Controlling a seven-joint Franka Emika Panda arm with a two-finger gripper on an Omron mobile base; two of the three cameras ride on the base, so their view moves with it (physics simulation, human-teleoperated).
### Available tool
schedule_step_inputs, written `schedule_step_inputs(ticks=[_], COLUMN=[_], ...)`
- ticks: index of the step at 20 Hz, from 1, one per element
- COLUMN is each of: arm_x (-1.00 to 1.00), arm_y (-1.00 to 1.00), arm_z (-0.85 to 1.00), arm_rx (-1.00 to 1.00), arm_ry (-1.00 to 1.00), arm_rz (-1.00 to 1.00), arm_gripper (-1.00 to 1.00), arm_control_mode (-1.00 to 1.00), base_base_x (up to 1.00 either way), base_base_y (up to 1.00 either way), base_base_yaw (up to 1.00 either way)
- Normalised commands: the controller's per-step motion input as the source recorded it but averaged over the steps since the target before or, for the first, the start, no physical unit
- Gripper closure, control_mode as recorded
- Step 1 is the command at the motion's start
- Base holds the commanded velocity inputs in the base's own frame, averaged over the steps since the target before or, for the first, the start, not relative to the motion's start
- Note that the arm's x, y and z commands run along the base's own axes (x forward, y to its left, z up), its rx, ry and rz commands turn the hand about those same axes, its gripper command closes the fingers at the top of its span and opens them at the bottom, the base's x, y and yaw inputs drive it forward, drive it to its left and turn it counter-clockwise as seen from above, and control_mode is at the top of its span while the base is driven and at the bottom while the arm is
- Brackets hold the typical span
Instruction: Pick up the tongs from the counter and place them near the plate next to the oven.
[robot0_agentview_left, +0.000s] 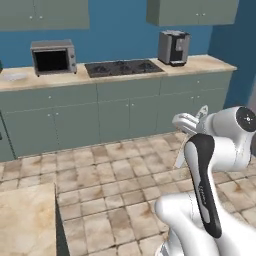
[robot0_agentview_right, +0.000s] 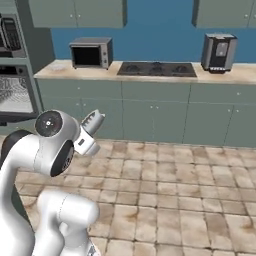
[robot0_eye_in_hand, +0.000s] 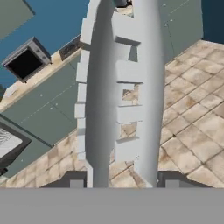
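Two beige counters (robot0_agentview_left: 200, 64), blue wall, tongs (robot0_eye_in_hand: 118, 96) between jaws

tongs (robot0_eye_in_hand: 116, 94): pale silvery grey, toothed inner edges
counters (robot0_agentview_left: 205, 63): beige, marbled
cabinets (robot0_agentview_left: 130, 107): grey-green fronts, small pale knobs
wall (robot0_agentview_right: 160, 30): plain deep blue
floor (robot0_agentview_right: 175, 190): tan and cream mottled tiles, dark grout lines
toaster oven (robot0_agentview_left: 53, 57): grey box, black window
hob (robot0_agentview_left: 124, 67): black
coffee machine (robot0_agentview_right: 219, 52): dark grey, lighter front panel
oven (robot0_agentview_right: 15, 95): black frame, glass showing pale wire racks
plate (robot0_agentview_left: 14, 76): pale grey-white
arm (robot0_agentview_left: 210, 170): white with black joints
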Motion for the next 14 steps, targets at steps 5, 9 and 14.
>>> schedule_step_inputs(ticks=[5,9,14], arm_x=[0.00,0.00,0.00], arm_y=[0.00,0.00,0.00], arm_z=[0.00,0.00,0.00], arm_rx=[0.00,0.00,0.00], arm_ry=[0.00,0.00,0.00], arm_rz=[0.00,0.00,0.00], arm_gripper=[1.00,1.00,1.00], arm_control_mode=[1.00,1.00,1.00], base_base_x=[1.00,1.00,1.00], base_base_y=[0.00,0.00,0.00], base_base_yaw=[0.34,0.33,0.30])
